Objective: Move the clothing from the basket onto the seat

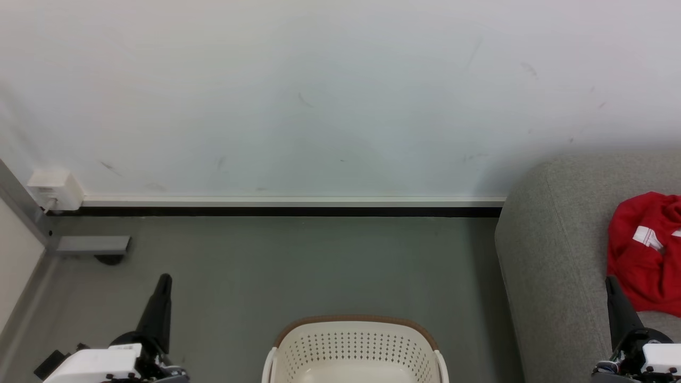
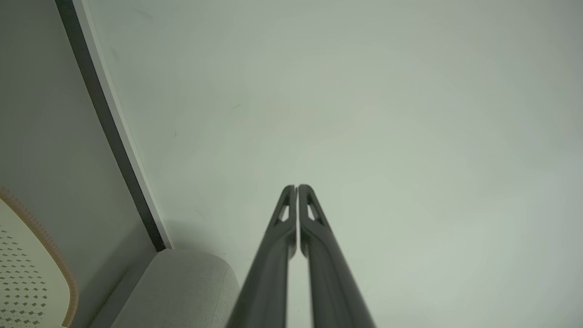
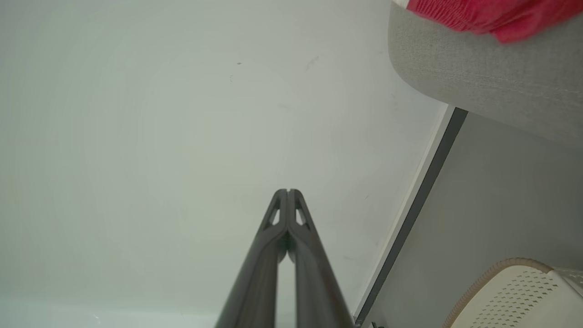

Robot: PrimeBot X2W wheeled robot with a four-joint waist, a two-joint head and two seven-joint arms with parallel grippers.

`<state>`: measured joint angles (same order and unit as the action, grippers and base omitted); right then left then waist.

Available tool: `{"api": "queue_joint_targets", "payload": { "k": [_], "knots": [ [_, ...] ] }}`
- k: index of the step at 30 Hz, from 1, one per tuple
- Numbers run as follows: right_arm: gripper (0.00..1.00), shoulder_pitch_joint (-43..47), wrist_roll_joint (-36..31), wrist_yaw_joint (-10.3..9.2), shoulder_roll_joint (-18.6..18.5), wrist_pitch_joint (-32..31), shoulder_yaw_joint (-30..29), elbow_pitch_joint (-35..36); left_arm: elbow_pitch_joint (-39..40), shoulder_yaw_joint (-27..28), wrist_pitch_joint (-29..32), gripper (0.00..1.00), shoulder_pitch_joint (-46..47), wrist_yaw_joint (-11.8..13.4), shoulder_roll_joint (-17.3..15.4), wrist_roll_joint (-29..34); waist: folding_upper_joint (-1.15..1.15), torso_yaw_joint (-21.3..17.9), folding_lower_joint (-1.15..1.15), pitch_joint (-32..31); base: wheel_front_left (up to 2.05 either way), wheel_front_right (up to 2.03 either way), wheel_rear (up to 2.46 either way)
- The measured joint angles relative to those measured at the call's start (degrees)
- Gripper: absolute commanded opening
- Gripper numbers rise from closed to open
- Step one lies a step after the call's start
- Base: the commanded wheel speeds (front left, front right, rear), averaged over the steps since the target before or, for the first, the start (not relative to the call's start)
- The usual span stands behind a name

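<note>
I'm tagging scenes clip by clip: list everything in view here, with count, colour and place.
seat: one, light grey, right side
clothing: one heap, bright red with white labels, on the seat
floor: one, grey, below the wall
basket: one, cream-white, brown rim, on the floor, bottom centre
wall: one, white, behind
skirting: one strip, white over black, foot of wall
socket box: one, white, low on wall, far left
left hand: one, dark, shut and empty, lower left
right hand: one, dark, shut and empty, lower right
</note>
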<state>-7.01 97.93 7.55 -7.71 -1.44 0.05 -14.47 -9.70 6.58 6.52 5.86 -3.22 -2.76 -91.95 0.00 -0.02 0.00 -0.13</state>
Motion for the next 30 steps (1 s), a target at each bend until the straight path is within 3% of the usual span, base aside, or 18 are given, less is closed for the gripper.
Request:
{"api": "queue_joint_targets", "payload": {
  "k": [30],
  "knots": [
    [0.00, 0.0, 2.0, 0.00, -1.5, 1.5, 2.0, 0.4, 0.0, 0.0, 0.0, 0.00, 0.0, 0.0, 0.0, 0.0, 0.00, 0.0, 0.00, 0.0, 0.00, 0.00, 0.00]
  ]
}}
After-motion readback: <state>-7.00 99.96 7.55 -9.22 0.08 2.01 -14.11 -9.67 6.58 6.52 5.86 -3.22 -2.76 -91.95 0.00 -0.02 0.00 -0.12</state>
